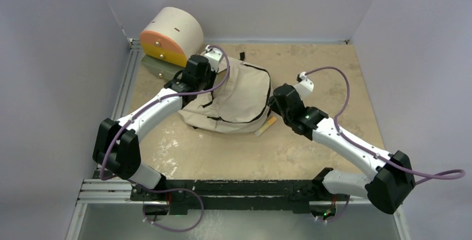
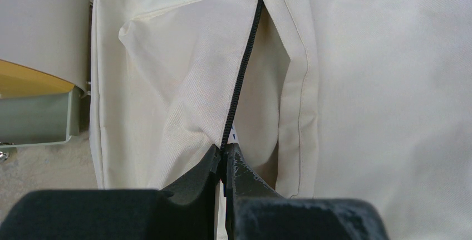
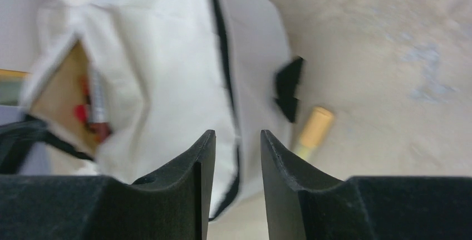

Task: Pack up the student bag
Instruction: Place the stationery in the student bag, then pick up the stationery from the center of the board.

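1. Your left gripper (image 2: 224, 153) is pinched tight on the student bag (image 2: 378, 84). The bag is woven cream cloth, and its black toothed zipper (image 2: 245, 67) runs straight up from the fingertips.
2. Your right gripper (image 3: 238, 140) stands part open and empty. The soft, creased bag lies beyond its fingers, and a tan-capped cylindrical pen (image 3: 314, 128) lies just to their right.

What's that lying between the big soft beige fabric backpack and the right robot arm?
A small yellowish cylindrical stick, beside the backpack's edge on the table; top view shows it best.
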You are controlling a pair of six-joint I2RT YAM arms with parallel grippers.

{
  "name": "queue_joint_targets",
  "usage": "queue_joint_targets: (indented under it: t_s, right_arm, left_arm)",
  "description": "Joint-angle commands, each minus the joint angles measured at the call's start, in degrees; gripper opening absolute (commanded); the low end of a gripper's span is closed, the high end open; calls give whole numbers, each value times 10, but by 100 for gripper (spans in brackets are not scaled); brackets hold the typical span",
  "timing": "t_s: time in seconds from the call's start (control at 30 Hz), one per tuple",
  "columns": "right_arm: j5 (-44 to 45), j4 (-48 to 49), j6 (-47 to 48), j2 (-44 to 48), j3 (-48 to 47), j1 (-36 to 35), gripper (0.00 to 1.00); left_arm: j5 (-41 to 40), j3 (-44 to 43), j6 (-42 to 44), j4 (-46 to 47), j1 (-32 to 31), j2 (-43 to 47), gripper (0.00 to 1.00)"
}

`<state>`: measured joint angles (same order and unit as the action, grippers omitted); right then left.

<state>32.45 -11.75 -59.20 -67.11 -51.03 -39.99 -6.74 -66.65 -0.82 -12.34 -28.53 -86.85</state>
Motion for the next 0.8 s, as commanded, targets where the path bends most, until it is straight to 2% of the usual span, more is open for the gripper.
queue_joint_targets:
  t_s: [0.0,0.2,0.3,0.77]
  right_arm:
    - [30,-113,-53,-7,25,1,38]
    - [-37,-106,-59,-47,41,1,41]
    - [-63,-86,-53,-66,49,1,46]
    - [-60,-54,-36,-172,52,1,45]
  left_arm:
    - [0,-26,6,16,1,21,0]
    - [-2,-25,6,16,1,21,0]
    - [-2,-26,6,16,1,21,0]
    - [-5,-26,6,15,1,23,0]
